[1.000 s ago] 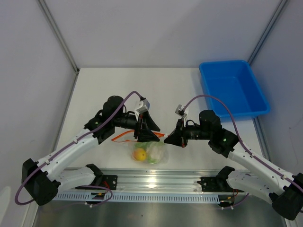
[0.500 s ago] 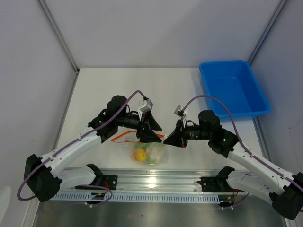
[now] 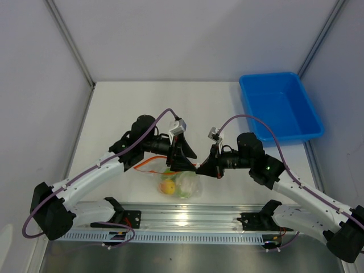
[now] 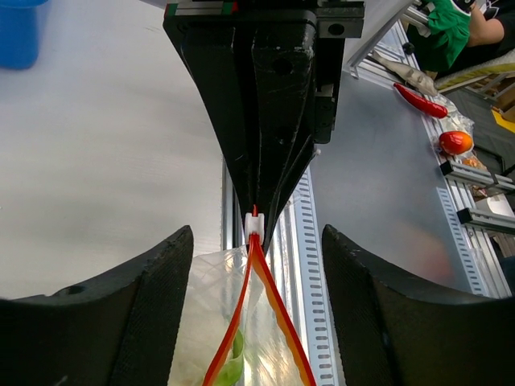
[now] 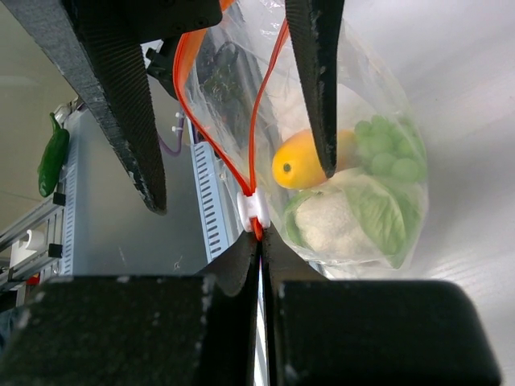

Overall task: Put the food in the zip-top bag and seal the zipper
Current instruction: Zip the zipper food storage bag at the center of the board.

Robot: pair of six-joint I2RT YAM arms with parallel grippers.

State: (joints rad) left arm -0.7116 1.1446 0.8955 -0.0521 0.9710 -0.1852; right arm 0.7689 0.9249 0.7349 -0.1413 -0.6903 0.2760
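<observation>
Pinching the end of the thin orange-red plastic zipper strip [image 5: 253, 145], just past its small white slider [image 5: 253, 211], the right pincer [image 5: 259, 235] is pressed together. Opposite it, the left pincer [image 4: 256, 241] is spread astride the mouth of the clear crinkly zip-top bag [image 5: 378, 96]. Inside the bag, beyond the right pincer's tips, lie a smooth oval orange-yellow fruit [image 5: 298, 161], a bumpy green cluster [image 5: 390, 149] and a knobbly white cauliflower [image 5: 330, 225].

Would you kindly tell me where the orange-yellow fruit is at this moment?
The orange-yellow fruit lies inside the zip-top bag, at the near middle of the table in the top view, just left of the cauliflower.
</observation>
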